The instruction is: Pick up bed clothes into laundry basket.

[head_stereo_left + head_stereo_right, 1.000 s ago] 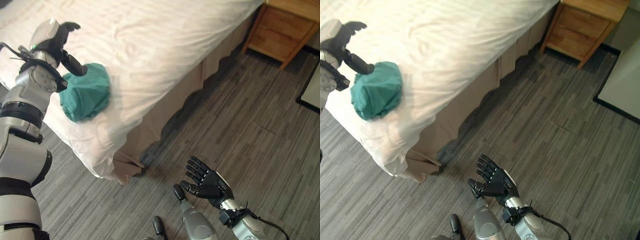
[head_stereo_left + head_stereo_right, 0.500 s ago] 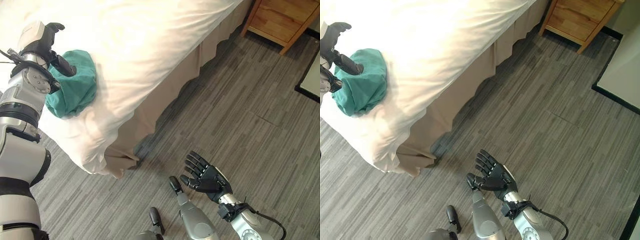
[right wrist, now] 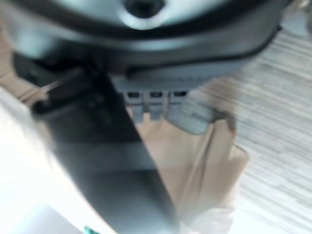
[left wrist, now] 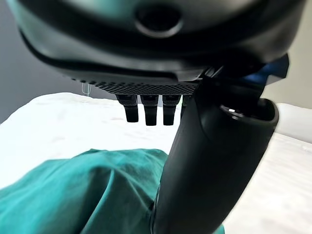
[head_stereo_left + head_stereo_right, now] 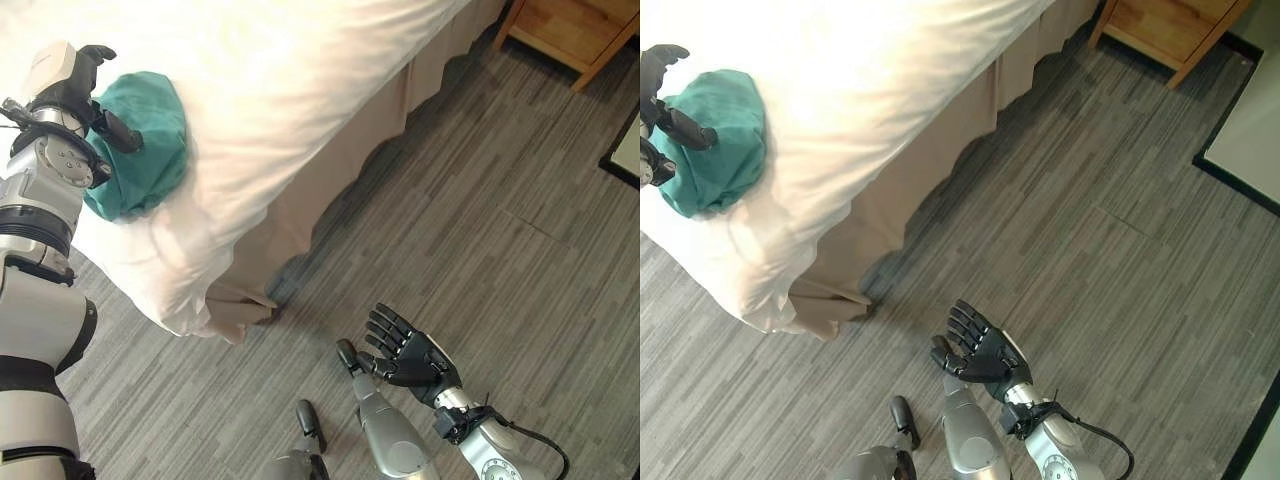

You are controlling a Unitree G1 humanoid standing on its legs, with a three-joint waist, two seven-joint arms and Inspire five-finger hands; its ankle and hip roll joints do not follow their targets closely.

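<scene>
The 2 head views look steeply down from above, side by side, on the bed (image 5: 300, 90) corner and the grey plank floor (image 5: 1120, 270); both share the teal cloth (image 5: 150, 140), the tan bed skirt (image 5: 910, 200) and the wooden nightstand (image 5: 580, 35). The left wrist camera looks along the left hand (image 4: 214, 161) from very close, low over the cloth toward the white sheet. The right wrist camera looks past the right hand (image 3: 117, 165), close up, at the skirt's corner and floor.
</scene>
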